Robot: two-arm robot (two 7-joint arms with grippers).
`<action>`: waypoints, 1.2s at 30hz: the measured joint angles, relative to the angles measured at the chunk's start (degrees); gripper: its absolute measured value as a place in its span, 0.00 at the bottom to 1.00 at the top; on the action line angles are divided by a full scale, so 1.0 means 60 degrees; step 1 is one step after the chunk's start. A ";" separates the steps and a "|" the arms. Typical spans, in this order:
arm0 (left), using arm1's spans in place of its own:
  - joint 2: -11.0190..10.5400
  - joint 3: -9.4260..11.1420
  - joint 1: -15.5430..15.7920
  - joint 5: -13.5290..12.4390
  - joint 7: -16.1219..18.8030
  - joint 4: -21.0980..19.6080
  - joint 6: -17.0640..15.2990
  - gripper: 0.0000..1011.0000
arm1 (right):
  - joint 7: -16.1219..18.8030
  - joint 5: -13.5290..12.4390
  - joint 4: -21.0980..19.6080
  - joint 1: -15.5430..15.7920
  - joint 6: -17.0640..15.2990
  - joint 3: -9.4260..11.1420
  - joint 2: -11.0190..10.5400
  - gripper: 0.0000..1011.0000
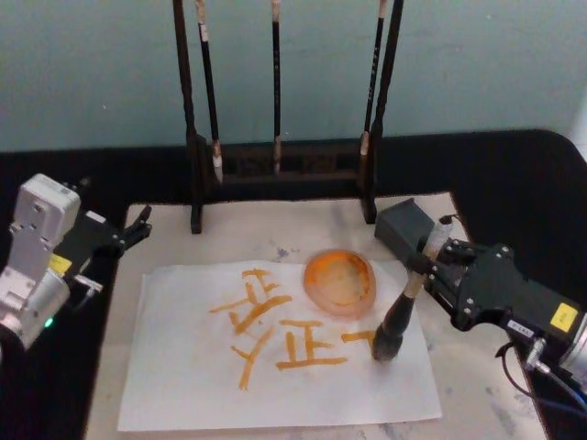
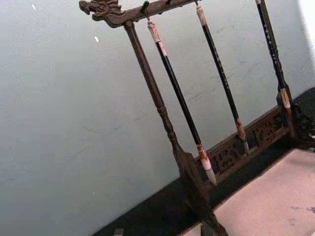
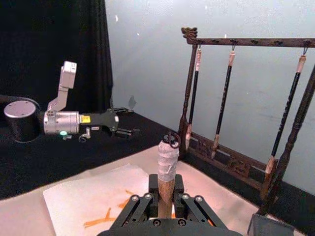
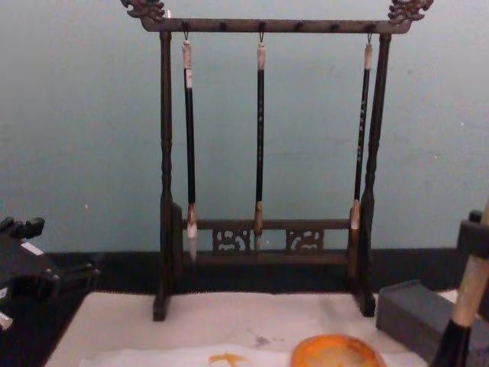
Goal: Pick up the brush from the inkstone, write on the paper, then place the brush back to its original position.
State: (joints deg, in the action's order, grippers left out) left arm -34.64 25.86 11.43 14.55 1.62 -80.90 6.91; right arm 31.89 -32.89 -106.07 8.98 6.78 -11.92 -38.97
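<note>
- Head view: the right gripper [image 1: 425,266] is clamped on the pale handle of the brush [image 1: 406,298]. The brush's long axis slants, with the handle end up toward the inkstone [image 1: 401,227] and the dark tip down on the paper [image 1: 183,367]. The tip is near the paper's right edge, just beside the orange dish [image 1: 340,283]. The paper's left and near parts are bare. The left gripper [image 1: 139,225] hangs at the felt mat's [image 1: 275,229] left edge, fingers apart.
- Left wrist view: the brush rack [image 2: 162,113] stands along the wall with three thin brushes [image 2: 179,101] hanging.
- Right wrist view: the handle stands upright between the closed jaws, and the rack is well apart behind it.
- Chest view: the brush leans at the right edge, in front of the inkstone.
</note>
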 joint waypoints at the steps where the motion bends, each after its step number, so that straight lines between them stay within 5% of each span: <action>1: 0.0000 0.0000 0.0000 -0.0001 0.0000 0.0000 0.0000 1.00 | 0.0024 -0.0015 -0.0028 0.0034 -0.0008 0.0012 -0.0039 0.17; 21: 0.0000 0.0000 0.0000 0.0000 0.0000 0.0000 0.0000 1.00 | 0.0204 -0.0381 -0.0308 0.0286 0.0063 0.0219 -0.0294 0.17; 36: 0.0000 0.0000 0.0000 -0.0001 0.0001 0.0000 0.0000 1.00 | -0.0093 -0.0714 -0.0073 -0.0150 0.0095 0.0418 0.0095 0.17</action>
State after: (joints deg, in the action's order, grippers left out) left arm -34.65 25.86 11.43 14.55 1.62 -80.90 6.91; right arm 31.33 -37.18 -106.50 8.08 7.36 -9.41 -38.40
